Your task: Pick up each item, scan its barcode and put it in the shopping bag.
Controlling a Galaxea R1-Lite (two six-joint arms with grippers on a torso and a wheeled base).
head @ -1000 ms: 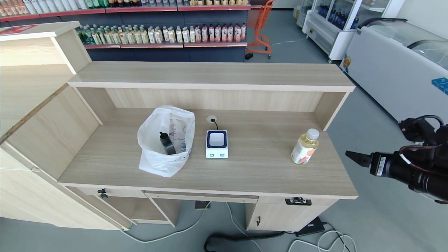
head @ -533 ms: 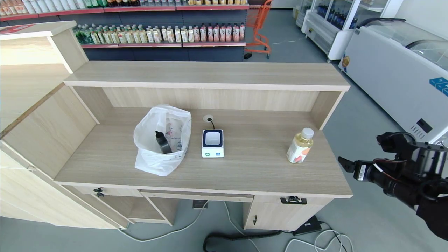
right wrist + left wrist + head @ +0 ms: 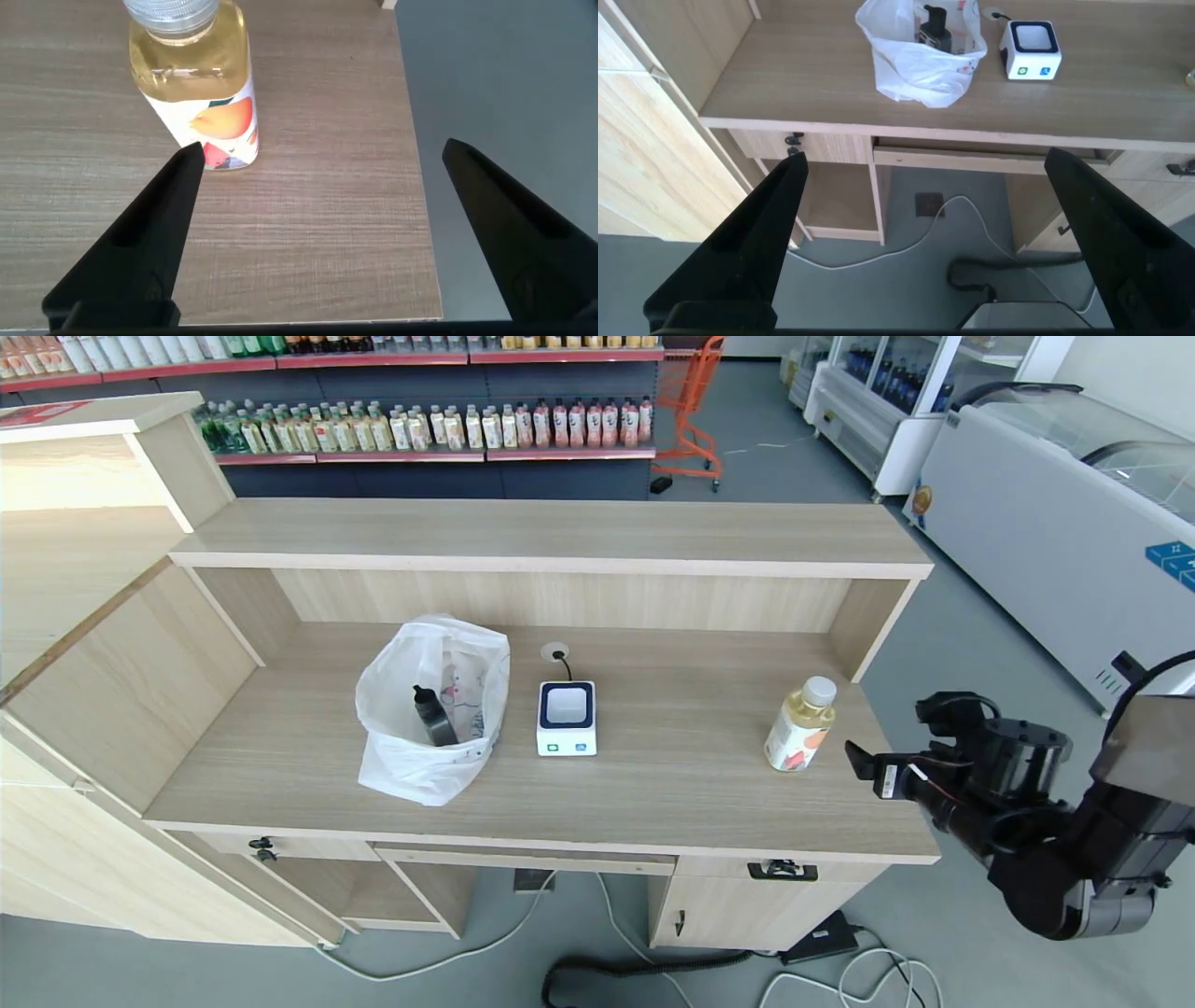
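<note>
One long counter of pale wood-grain board (image 3: 653, 784), with a raised ledge along its far side, carries everything that matters. On its surface, toward the robot's left, a white, crinkled plastic shopping bag (image 3: 401, 756) stands with its mouth open. A black bottle with a dark cap (image 3: 429, 714) stands inside it, leaning a little against the bag's wall.

The right gripper (image 3: 318, 233) hovers at the counter's right-hand end, near the front corner. Its two black fingers are spread wide apart and it holds nothing. The left gripper (image 3: 924, 233) hangs out in front of the counter and higher than its top, well away from the goods. Its fingers are also spread wide, with nothing between them.

Just beside the bag, on its right, sits a small white box-shaped barcode scanner with a dark-framed square window on top (image 3: 567, 719). It does not seem to touch the plastic. A thin black cable (image 3: 563, 663) runs from its back to a round hole in the counter behind it.

Well apart from the scanner, close to the right end, stands a small clear plastic bottle of pale yellow drink with a white screw cap and a fruit-printed label (image 3: 799, 726). It is upright on the wood, just ahead of the right gripper and untouched.
</note>
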